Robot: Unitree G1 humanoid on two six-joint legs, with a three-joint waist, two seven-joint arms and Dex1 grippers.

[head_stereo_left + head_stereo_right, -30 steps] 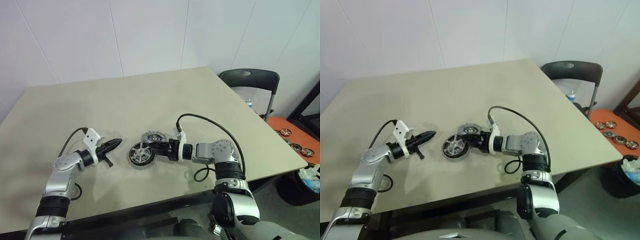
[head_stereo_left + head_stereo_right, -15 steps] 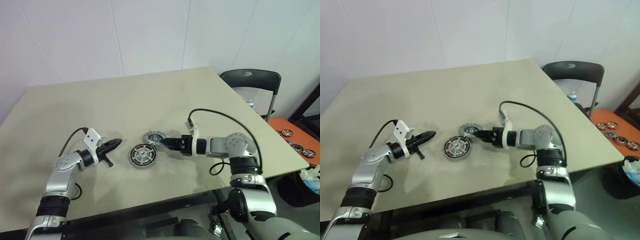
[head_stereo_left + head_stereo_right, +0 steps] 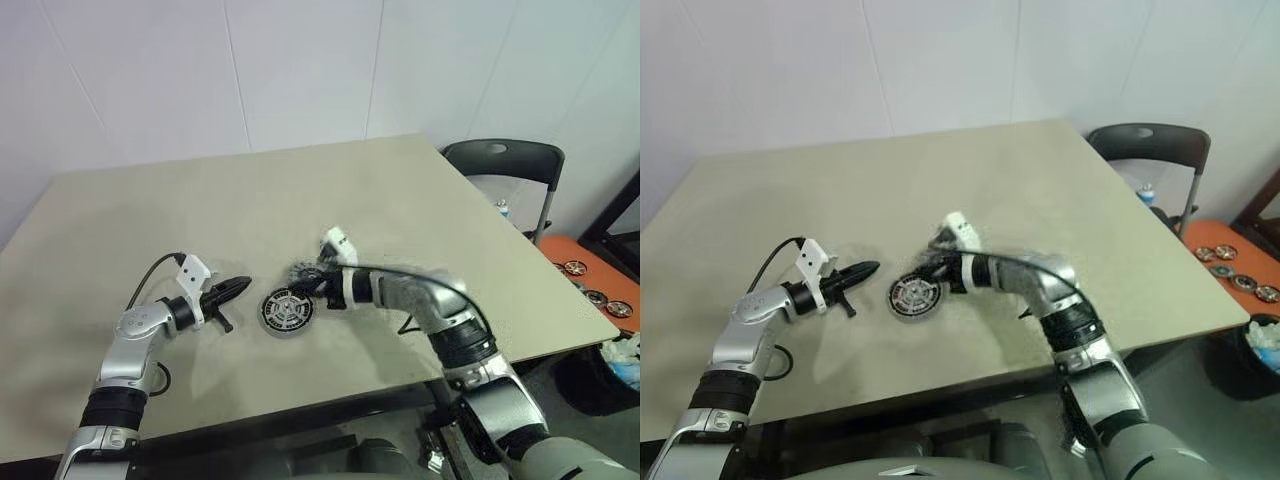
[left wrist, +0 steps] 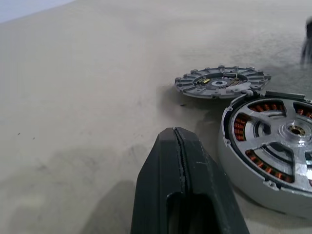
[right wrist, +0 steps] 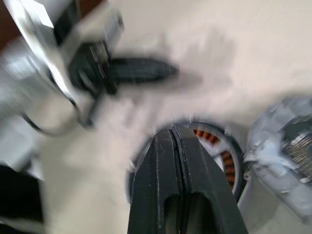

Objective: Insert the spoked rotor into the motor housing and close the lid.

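Left wrist view: the motor housing lies flat on the bench at the right of the frame, copper windings visible through the gaps of the spoked rotor, which appears already seated in it. The lid lies flat just behind it, at centre right, its rim touching or almost touching the housing; it is not yet fitted.

Left gripper, left of centre in the left eye view, has its fingers pressed together, holds nothing and points toward the housing from nearby. Right gripper is likewise pressed together and empty, poised above the housing's far rim.

Risks, as judged: with closed fingers the right gripper could shove the lid or housing rather than pick anything up, sliding either across the bench. A lid set down off-centre could catch the housing's rim and sit tilted.

Obscured: the right arm and its wrist view are blurred, so contact between that gripper and the lid cannot be determined. The housing is cut off at the edge of the left wrist view.
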